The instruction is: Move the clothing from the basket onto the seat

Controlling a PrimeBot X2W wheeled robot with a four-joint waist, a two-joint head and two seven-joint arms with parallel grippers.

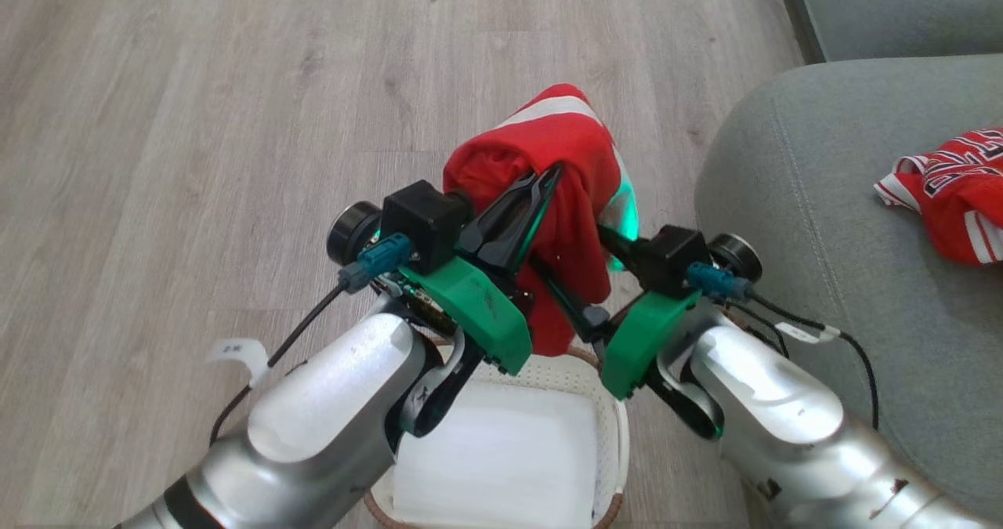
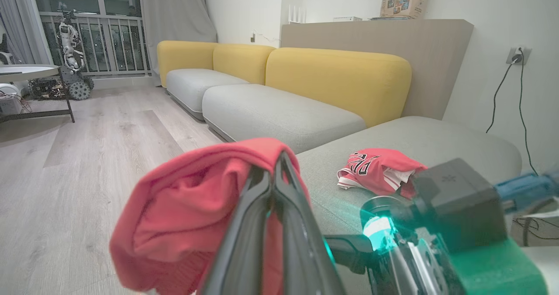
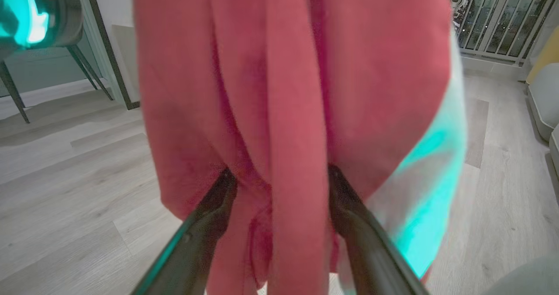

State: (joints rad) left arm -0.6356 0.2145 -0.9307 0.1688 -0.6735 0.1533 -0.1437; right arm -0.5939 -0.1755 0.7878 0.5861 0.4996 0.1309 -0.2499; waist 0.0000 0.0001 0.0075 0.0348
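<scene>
Broadly, the wooden floor (image 1: 235, 121) took up most of the head view, and the grey-green seat (image 1: 823, 223) bulged in from the right, near the robot, so the carry to it looked short. Below the two arms stood the laundry basket (image 1: 623, 435), its brown rim and white inside partly hidden by the forearms. No red showed in the part of its inside that could be seen, which suggested this might be the last piece to go.

Above the basket hung the red sports garment (image 1: 548, 145), white stripe uppermost and bunched over the dark fingers. It was probably held high so that its loose tail would not catch on the basket or the seat's edge. A red lettered jersey (image 1: 952, 192) lay crumpled on the seat, well apart from the held piece, marking where the load was meant to go.

The left tool (image 1: 551, 175) was fully closed, pinching a fold of the garment at its tips, with cloth draped down both sides of it. The right tool (image 3: 279, 175) stood wide apart, its two fingers either side of the hanging folds without clamping them, seemingly placed to steady or gather the cloth. Fabric this thin could slip from so small a pinch during the swing to the seat
</scene>
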